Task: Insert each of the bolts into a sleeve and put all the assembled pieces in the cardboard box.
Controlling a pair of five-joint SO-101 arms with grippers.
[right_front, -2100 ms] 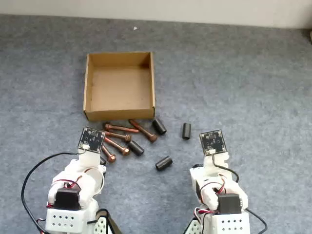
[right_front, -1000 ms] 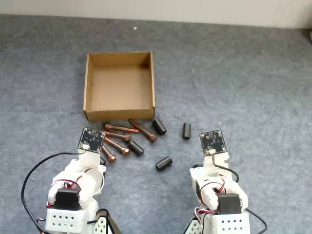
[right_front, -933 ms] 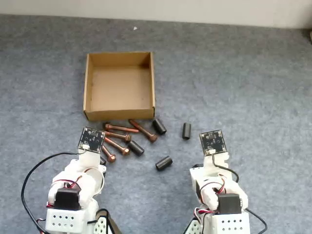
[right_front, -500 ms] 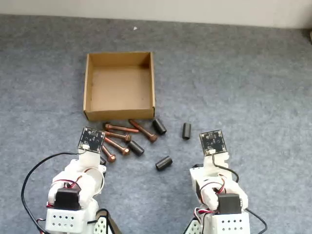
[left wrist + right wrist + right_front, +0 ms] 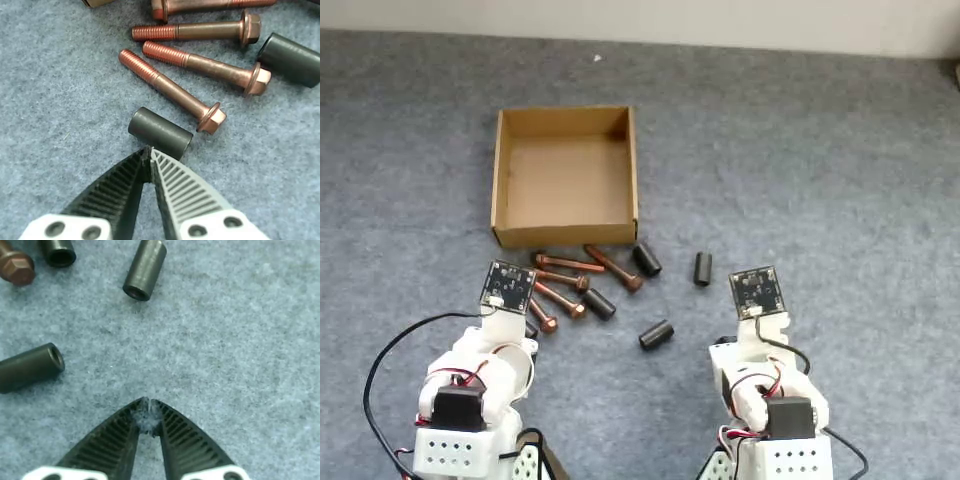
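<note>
The cardboard box (image 5: 496, 170) stands open and holds nothing, at the back left of the grey carpet. Just in front of it lie several copper bolts (image 5: 565, 263) and several short black sleeves (image 5: 657, 334). My left gripper (image 5: 148, 151) is shut, its tips touching or nearly touching a black sleeve (image 5: 160, 134). A bolt (image 5: 170, 92) lies just past that sleeve, with three more bolts (image 5: 207, 67) beyond. My right gripper (image 5: 146, 404) is shut over bare carpet. One sleeve (image 5: 30, 367) lies off to its side and another sleeve (image 5: 145, 269) farther ahead.
Both arm bases (image 5: 460, 420) sit at the front edge. Grey carpet spreads to the right of the box and around the parts. A pale wall strip runs along the back.
</note>
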